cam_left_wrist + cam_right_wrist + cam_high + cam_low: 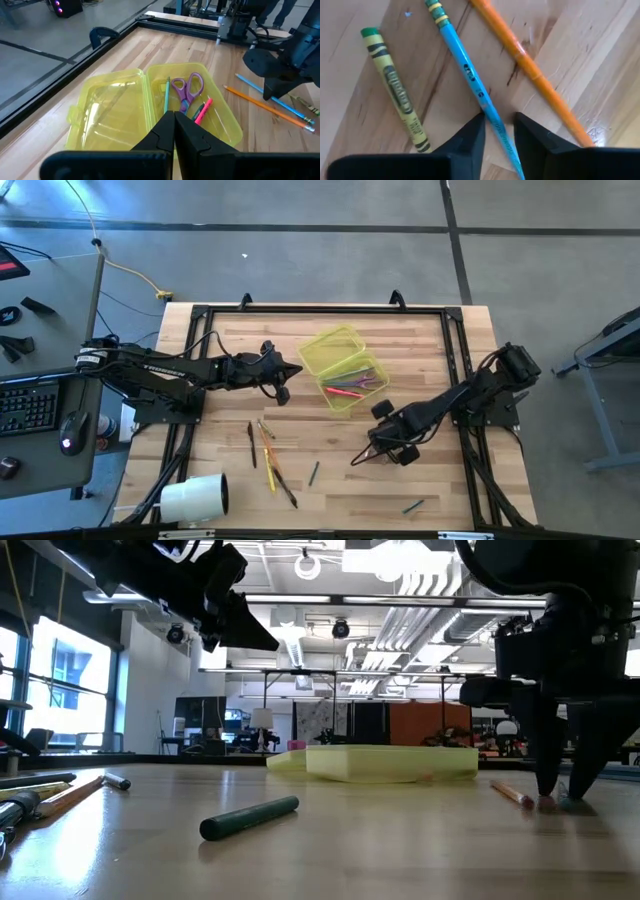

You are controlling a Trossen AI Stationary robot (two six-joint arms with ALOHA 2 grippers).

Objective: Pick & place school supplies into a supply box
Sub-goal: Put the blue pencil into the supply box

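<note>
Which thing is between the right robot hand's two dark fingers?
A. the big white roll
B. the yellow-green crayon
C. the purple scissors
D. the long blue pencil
D: in the right wrist view the long blue pencil runs into the gap of the right gripper, whose fingers stand either side of it on the wooden table.

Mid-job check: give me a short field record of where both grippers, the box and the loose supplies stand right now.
right gripper: down at the table, fingers astride blue pencil, not clamped
beside it: orange pencil, green crayon
left gripper: shut, empty, hovering by supply box
box: lid open; holds purple scissors and a few pens
loose supplies: more pens on the table
</note>
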